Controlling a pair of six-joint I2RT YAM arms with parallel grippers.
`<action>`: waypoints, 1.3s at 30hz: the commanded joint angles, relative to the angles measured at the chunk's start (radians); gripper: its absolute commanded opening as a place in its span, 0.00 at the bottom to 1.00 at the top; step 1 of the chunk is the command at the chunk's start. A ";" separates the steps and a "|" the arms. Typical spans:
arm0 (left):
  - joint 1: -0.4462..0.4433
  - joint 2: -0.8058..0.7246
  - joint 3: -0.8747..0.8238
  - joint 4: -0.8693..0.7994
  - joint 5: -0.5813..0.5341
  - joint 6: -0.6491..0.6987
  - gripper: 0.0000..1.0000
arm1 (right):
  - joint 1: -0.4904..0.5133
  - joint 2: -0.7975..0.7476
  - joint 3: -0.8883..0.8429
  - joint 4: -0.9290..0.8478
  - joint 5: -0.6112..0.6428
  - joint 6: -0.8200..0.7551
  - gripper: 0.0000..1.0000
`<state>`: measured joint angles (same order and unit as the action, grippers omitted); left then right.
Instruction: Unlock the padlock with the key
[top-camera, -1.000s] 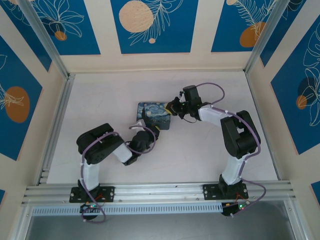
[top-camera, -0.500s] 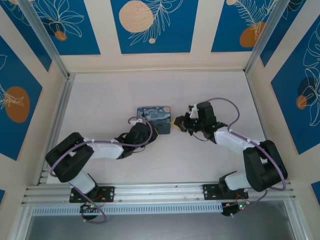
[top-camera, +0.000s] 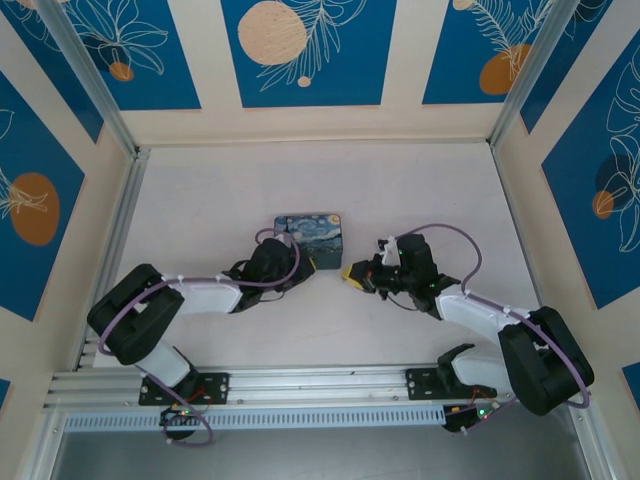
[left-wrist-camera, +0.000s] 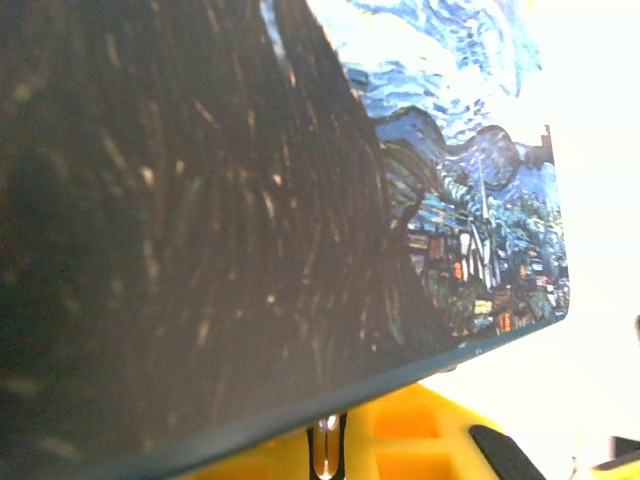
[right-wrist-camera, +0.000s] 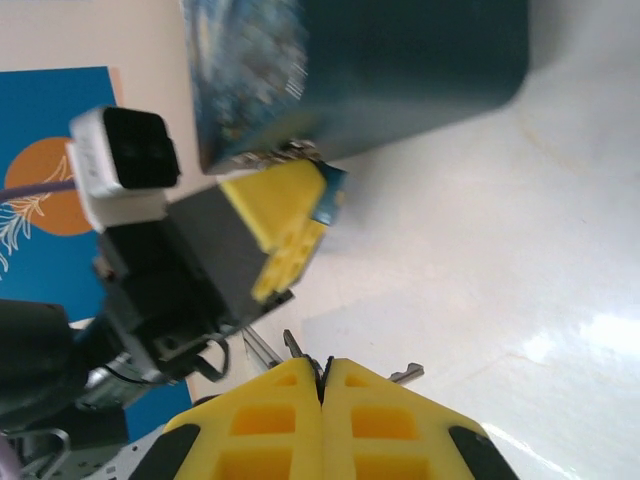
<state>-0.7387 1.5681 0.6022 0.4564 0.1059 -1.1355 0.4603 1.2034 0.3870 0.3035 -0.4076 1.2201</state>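
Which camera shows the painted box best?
The top camera: nearly the whole painted box shows, lid up. The left wrist camera sees part of its lid very close; the right wrist camera sees its dark side, blurry.

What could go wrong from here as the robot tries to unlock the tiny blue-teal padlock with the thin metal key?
1. The right gripper pinches the thin metal key with little of it showing; it may twist or slip on contact.
2. The tiny blue-teal padlock in the left gripper sits close by the rectangular painted tin, which may crowd the approach.
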 joint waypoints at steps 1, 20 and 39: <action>0.016 0.013 -0.005 0.100 0.076 -0.032 0.00 | 0.015 0.004 -0.036 0.109 0.001 0.033 0.00; 0.027 0.064 -0.055 0.345 0.143 -0.225 0.00 | 0.032 0.113 -0.060 0.310 -0.016 0.083 0.00; 0.040 0.032 -0.064 0.473 0.159 -0.308 0.00 | 0.018 0.167 -0.050 0.416 0.005 0.189 0.00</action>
<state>-0.7105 1.6352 0.5423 0.8341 0.2363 -1.4322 0.4843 1.3510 0.3336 0.6537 -0.4042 1.3632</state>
